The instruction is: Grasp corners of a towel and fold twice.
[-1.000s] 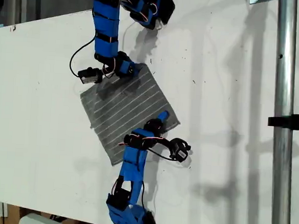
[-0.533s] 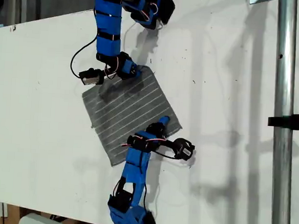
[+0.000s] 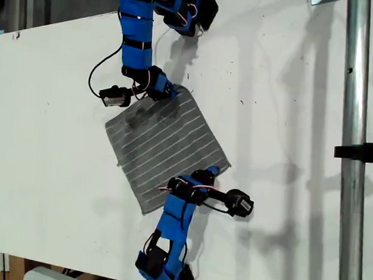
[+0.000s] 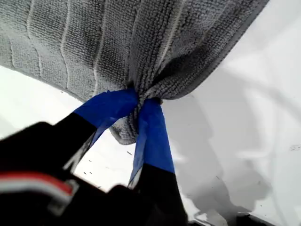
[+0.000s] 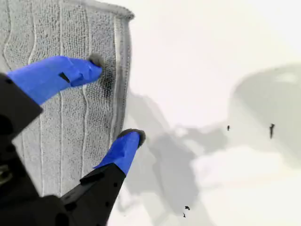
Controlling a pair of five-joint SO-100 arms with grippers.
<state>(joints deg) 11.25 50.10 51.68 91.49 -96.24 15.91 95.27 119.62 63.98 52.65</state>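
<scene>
Clamped tight, my first claw [image 4: 141, 101], both blue tips squeezed together on a gathered fold of the towel [image 4: 94, 42], grey pile puckered into creases right at the pinch. Below the tips, a small rounded scrap of cloth, the corner [image 4: 124, 132], poking out between the jaws. Rest of the striped fabric fanned away beyond the claw, white tabletop [image 4: 244, 117] bare to either side of it. Spread wide, my second claw [image 5: 116, 100], holding nothing: one tip down on the striped surface just inside the hem, the other at the hem's outer side, over the tabletop, so the towel's edge between the two. Another corner [image 5: 127, 14] just beyond that claw, flat and unlifted. From the exterior view, towel [image 3: 160, 144] lying as a tilted square near the middle of the tabletop [image 3: 48, 105], one blue arm reaching to its corner toward the top of that view, another blue arm to its corner toward the exterior view's right.
</scene>
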